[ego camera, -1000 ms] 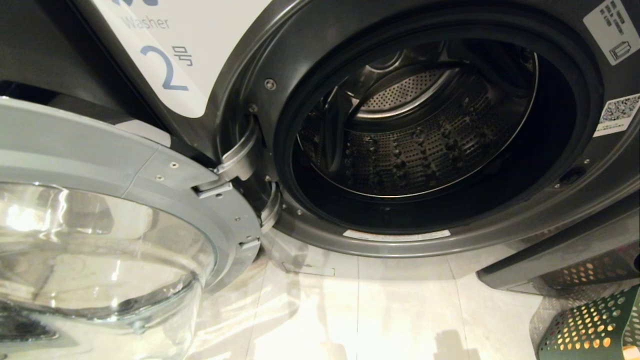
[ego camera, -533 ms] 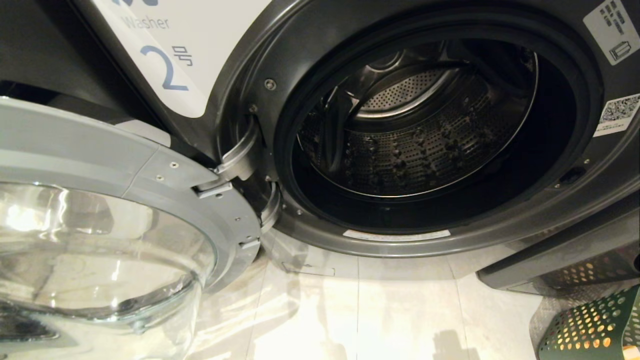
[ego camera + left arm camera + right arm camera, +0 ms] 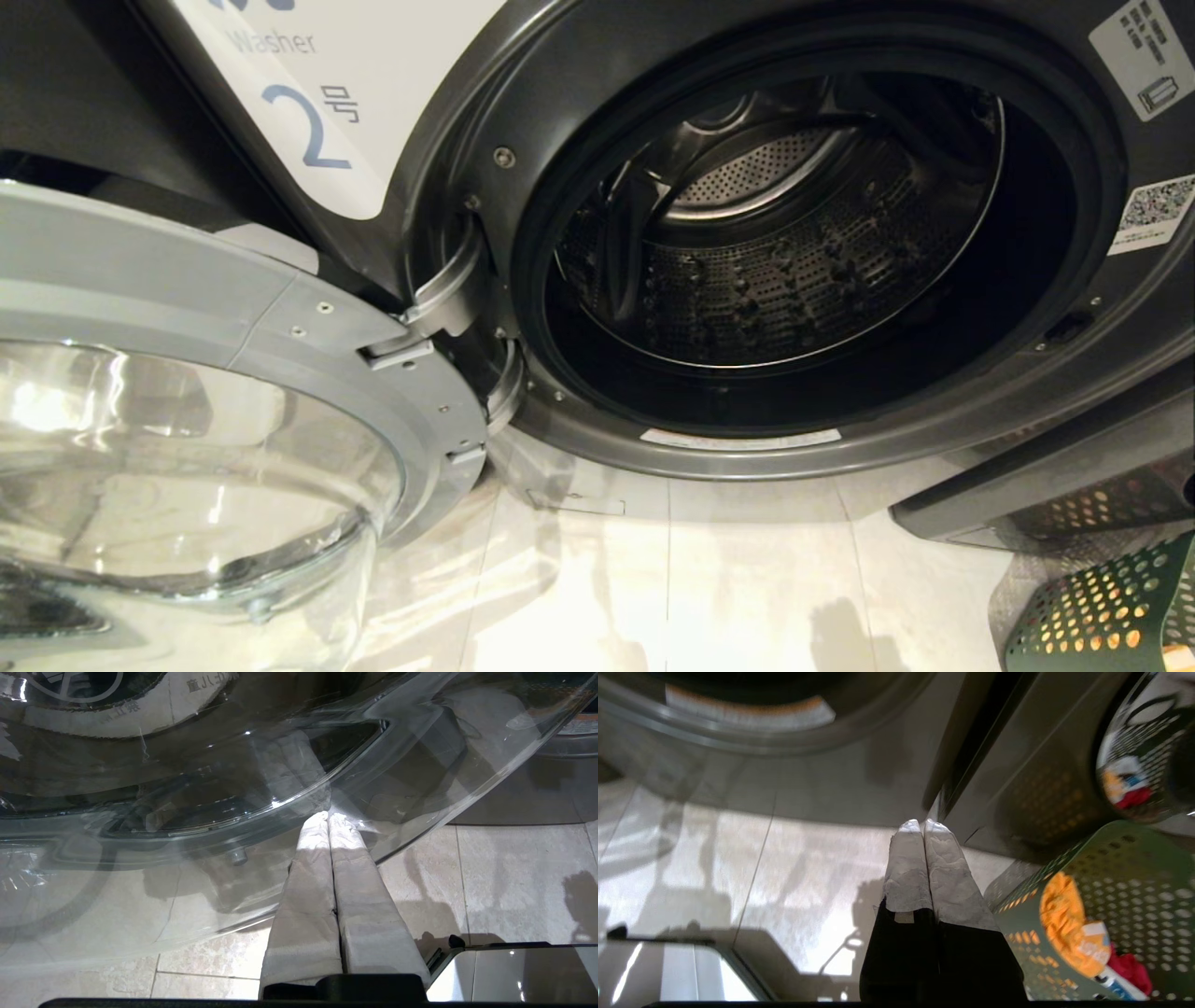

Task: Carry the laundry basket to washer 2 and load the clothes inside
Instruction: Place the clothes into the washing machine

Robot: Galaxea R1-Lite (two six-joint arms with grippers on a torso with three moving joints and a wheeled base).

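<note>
**Both grippers shut and empty at washer 2's open door**

Pressed tight together, the two padded fingers of my right gripper (image 3: 923, 822) hold nothing and touch nothing; they hang over the pale tiled floor (image 3: 784, 868), pointing toward the foot of the grey machine. Just beside them stands the laundry basket (image 3: 1111, 891), green and full of round holes, and in it lie the clothes (image 3: 1064, 924): a yellow garment uppermost, a white piece with some blue print under it, and a red one at the edge. A mirror image of the basket and its load shows in the round, dark-rimmed door of the machine behind it.

My left gripper (image 3: 329, 815) is likewise closed finger against finger, with nothing between them. Its tips sit right at the curved glass bowl of the open door (image 3: 187, 788); whether they actually touch the glass I cannot tell.

From my head I see neither arm. Washer 2 (image 3: 448, 112) fills the view, its white label with the blue "2" (image 3: 308, 126) at upper left. The door (image 3: 187, 308) is swung fully out to my left on its hinge, and the perforated steel drum (image 3: 775, 271) has no laundry in the part I can see. Only a corner of the basket (image 3: 1111, 607) shows at lower right, on the floor beside the washer's front.
</note>
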